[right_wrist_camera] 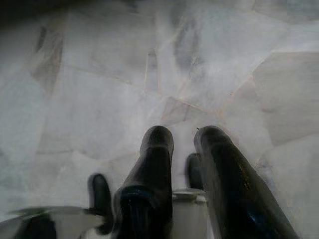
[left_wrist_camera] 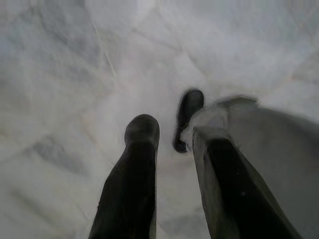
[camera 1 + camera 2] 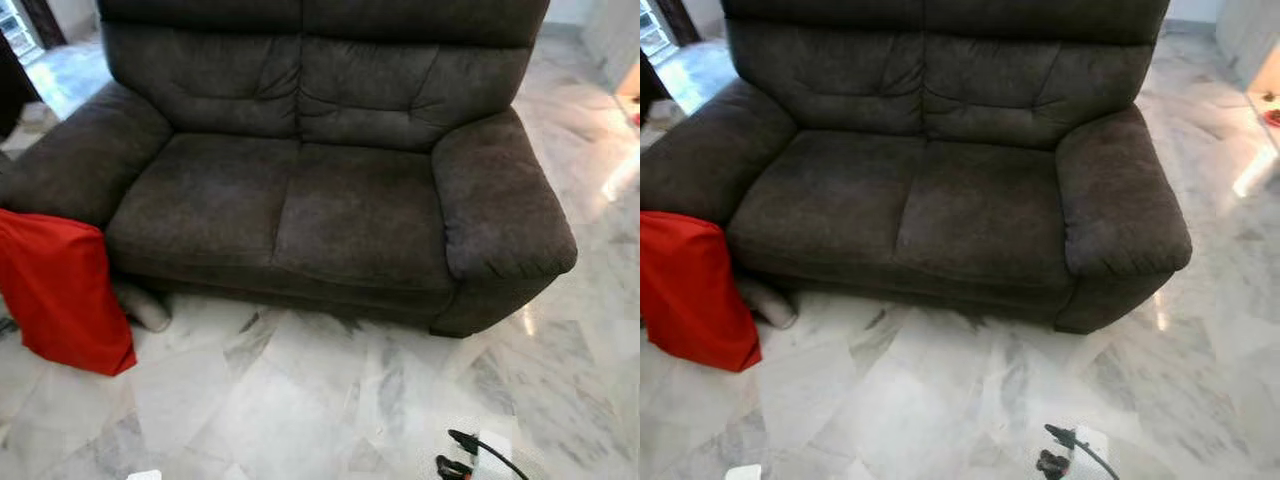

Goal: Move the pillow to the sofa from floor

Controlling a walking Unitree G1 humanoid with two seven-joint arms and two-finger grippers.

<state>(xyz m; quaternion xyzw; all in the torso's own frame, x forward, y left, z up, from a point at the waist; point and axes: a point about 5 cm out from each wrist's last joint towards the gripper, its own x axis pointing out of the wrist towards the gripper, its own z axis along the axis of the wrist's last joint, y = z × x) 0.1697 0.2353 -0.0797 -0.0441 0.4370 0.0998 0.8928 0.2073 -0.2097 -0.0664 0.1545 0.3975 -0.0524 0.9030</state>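
Pillow (image 3: 62, 290) leans against sofa (image 3: 300, 190); both jaws slightly parted, empty.

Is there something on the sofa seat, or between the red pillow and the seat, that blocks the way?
Nothing visible blocks it. The red pillow stands on the marble floor, leaning against the sofa at its left armrest. The seat cushions are bare. A pale bundle lies beside the pillow, not in its path.

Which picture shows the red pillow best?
The left eye view: the red pillow stands on the marble floor against the sofa arm, almost whole. The right eye view crops its edge. Both wrist views look along black fingers at floor.
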